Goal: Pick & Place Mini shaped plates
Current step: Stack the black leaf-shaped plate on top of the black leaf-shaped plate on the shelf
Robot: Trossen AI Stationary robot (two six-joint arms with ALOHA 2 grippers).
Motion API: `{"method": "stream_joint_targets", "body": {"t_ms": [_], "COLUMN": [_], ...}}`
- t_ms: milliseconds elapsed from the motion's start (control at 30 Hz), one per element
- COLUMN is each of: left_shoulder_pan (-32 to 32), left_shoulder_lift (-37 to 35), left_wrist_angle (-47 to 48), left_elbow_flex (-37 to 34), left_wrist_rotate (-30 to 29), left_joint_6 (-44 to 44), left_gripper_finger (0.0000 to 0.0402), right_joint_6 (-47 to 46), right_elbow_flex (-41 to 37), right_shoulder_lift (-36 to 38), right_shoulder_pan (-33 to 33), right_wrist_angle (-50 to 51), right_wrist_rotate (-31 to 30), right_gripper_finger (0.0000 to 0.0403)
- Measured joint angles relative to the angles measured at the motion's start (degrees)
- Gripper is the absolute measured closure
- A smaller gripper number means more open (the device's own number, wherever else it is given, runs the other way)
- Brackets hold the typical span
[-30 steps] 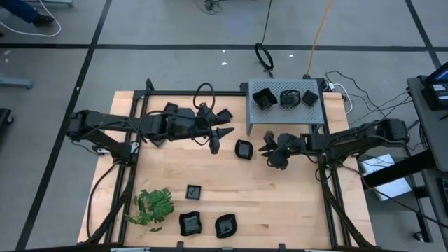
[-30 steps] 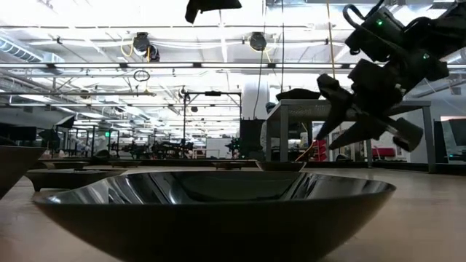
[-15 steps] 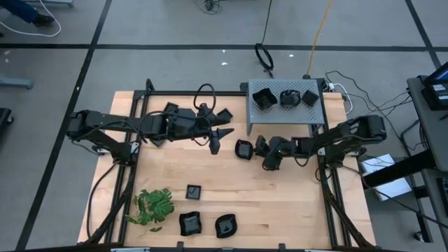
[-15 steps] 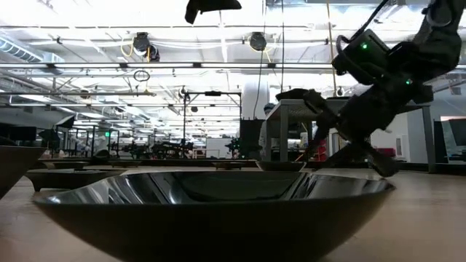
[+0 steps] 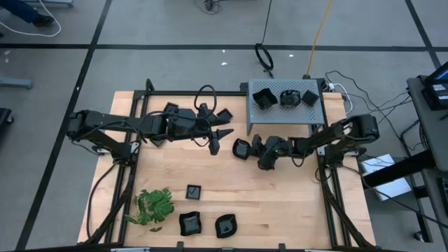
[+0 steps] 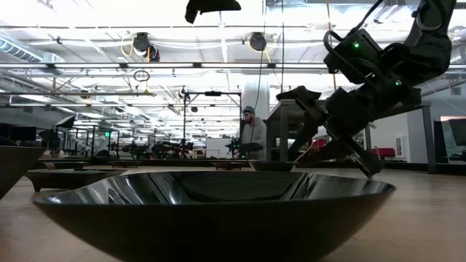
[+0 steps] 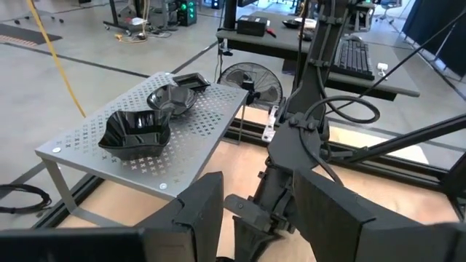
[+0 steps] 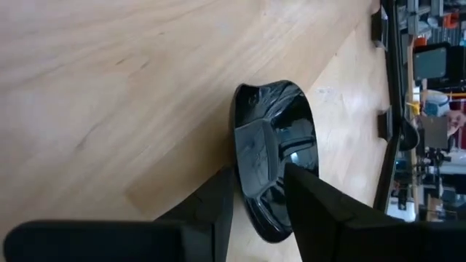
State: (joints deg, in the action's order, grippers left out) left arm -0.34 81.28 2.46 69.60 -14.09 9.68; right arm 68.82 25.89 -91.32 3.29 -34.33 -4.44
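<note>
A small glossy black plate (image 5: 241, 148) rests on the wooden table (image 5: 280, 203) just in front of the grey perforated box (image 5: 285, 117). My right gripper (image 5: 252, 148) has come in low from the table's right and is open. Its two fingers stand on either side of the plate's near rim (image 8: 255, 211). Three plates (image 5: 264, 98) sit on top of the box. My left gripper (image 5: 218, 134) hovers open over the table's middle, with nothing between its fingers (image 7: 196, 218). More plates lie near the front edge (image 5: 190, 223) and beside the left arm (image 5: 170, 109). My right gripper has one finger (image 8: 313, 196) over the plate's hollow and the other (image 8: 215, 207) outside the rim, slanting down from the table's right. The plate lies flat on the table. I cannot tell whether either finger touches it.
A green leafy sprig (image 5: 154, 206) lies at the front left. One black plate (image 6: 218, 200) fills the foreground of the low view. The box stands on legs just behind the right gripper. A person (image 6: 251, 135) stands in the room beyond the table.
My right gripper has sunk and gone toward the table's left, up to the plate in front of the box, rolling as it went. Its fingers now stand around the plate's rim.
</note>
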Motion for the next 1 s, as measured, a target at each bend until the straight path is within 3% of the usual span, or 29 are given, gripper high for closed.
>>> {"method": "stream_joint_targets", "body": {"t_ms": [300, 467, 667, 767, 1000], "left_shoulder_pan": [0.0, 0.0, 0.0, 0.0, 0.0], "left_shoulder_lift": [0.0, 0.0, 0.0, 0.0, 0.0], "left_wrist_angle": [0.5, 0.5, 0.5, 0.5, 0.5], "left_elbow_flex": [0.0, 0.0, 0.0, 0.0, 0.0], "left_wrist_rotate": [0.0, 0.0, 0.0, 0.0, 0.0], "left_joint_6": [-1.0, -0.9, -0.9, -0.9, -0.9], "left_gripper_finger": [0.0231, 0.0231, 0.0231, 0.0231, 0.0231], "right_joint_6": [-0.8, -3.7, -5.3, -5.7, -18.0], "right_elbow_flex": [2.7, 2.7, 2.7, 2.7, 2.3], "right_shoulder_lift": [-4.3, -4.4, -4.4, -4.2, -0.3], "right_shoulder_pan": [-0.8, -1.1, -2.0, -2.8, -3.8], "right_wrist_angle": [0.1, 0.2, 0.6, 0.7, 2.8], "right_wrist_rotate": [-0.2, -0.8, -5.8, -6.3, -5.7], "right_gripper_finger": [0.0299, 0.0336, 0.0395, 0.0398, 0.0402]}}
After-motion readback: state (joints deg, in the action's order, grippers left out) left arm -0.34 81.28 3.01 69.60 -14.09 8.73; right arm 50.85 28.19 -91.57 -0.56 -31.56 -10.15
